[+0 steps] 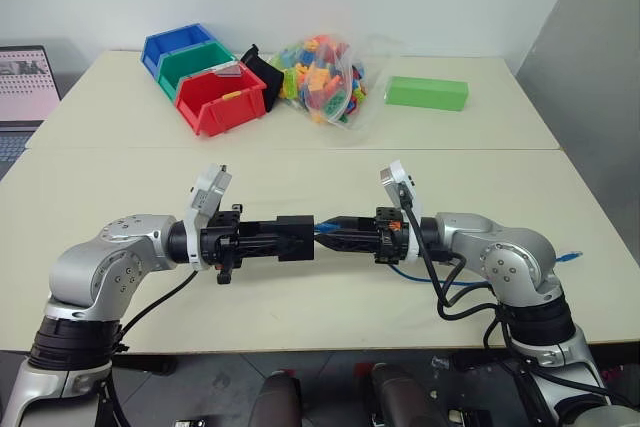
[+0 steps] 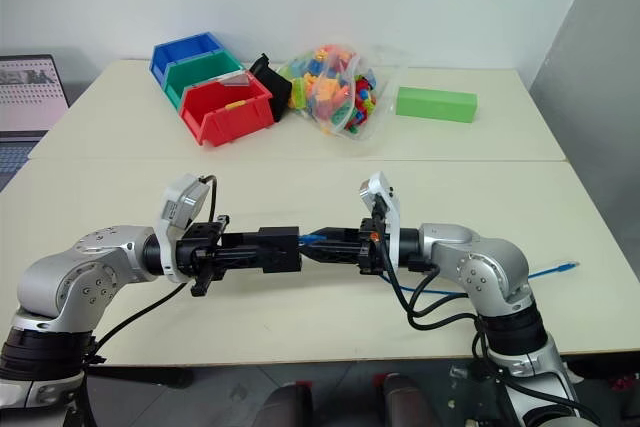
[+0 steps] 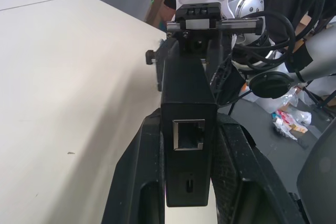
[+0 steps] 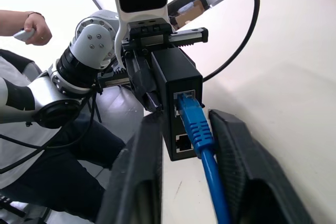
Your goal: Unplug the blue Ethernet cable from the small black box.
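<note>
The left end effector (image 1: 262, 238) is clenched on the small black box (image 4: 181, 100), held above the near worktop (image 1: 300, 172). The blue Ethernet cable (image 4: 202, 140) is plugged in, its boot between the right end effector's (image 4: 184, 174) parted fingers. Pinch the boot squarely, press the latch, then pull straight out rightward while the left holds firm.

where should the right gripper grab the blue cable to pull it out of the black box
Grip the blue plug boot just behind the port, coming straight along the cable toward the box. The right gripper already straddles it; the boot is thicker and stiffer than the cord.
</note>
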Tool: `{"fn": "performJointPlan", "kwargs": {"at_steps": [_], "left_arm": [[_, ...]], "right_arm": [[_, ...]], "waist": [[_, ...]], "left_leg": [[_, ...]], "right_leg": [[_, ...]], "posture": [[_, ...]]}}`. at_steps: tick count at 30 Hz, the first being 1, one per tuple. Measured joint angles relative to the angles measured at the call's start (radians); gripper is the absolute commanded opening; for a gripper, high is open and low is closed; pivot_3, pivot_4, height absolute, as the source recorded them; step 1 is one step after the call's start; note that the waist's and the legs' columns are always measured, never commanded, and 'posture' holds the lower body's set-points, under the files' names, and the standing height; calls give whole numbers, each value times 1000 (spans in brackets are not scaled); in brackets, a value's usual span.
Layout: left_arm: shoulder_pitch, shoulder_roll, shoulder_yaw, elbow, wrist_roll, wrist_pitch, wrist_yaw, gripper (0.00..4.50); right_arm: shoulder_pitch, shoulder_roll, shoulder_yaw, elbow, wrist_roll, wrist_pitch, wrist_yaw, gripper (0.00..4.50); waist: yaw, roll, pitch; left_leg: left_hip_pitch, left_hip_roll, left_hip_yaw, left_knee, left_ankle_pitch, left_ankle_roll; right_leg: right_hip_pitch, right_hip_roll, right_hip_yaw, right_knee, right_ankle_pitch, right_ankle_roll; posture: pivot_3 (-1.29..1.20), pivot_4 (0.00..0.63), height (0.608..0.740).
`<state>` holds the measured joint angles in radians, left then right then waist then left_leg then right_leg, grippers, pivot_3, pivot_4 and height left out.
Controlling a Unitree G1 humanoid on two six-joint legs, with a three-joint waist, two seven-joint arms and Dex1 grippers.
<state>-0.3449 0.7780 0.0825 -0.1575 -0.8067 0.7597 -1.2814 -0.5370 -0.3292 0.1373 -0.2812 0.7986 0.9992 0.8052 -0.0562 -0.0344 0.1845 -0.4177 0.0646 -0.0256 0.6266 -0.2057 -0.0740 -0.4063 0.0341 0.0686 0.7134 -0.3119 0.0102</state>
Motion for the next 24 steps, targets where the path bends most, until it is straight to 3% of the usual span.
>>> {"fn": "performJointPlan", "kwargs": {"at_steps": [4, 24], "left_arm": [[7, 0, 0, -3, -4, 0, -2, 784], [12, -3, -5, -20, -24, 11, -12, 784]], "right_arm": [[0, -4, -2, 1, 12, 16, 2, 15], [-10, -55, -1, -3, 69, 39, 27, 20]], "waist": [[0, 0, 0], [0, 0, 0]], "left_leg": [[0, 0, 0, 0, 0, 0], [0, 0, 0, 0, 0, 0]], "right_leg": [[0, 0, 0, 0, 0, 0], [0, 0, 0, 0, 0, 0]], "posture": [[0, 150, 740], [0, 150, 740]]}}
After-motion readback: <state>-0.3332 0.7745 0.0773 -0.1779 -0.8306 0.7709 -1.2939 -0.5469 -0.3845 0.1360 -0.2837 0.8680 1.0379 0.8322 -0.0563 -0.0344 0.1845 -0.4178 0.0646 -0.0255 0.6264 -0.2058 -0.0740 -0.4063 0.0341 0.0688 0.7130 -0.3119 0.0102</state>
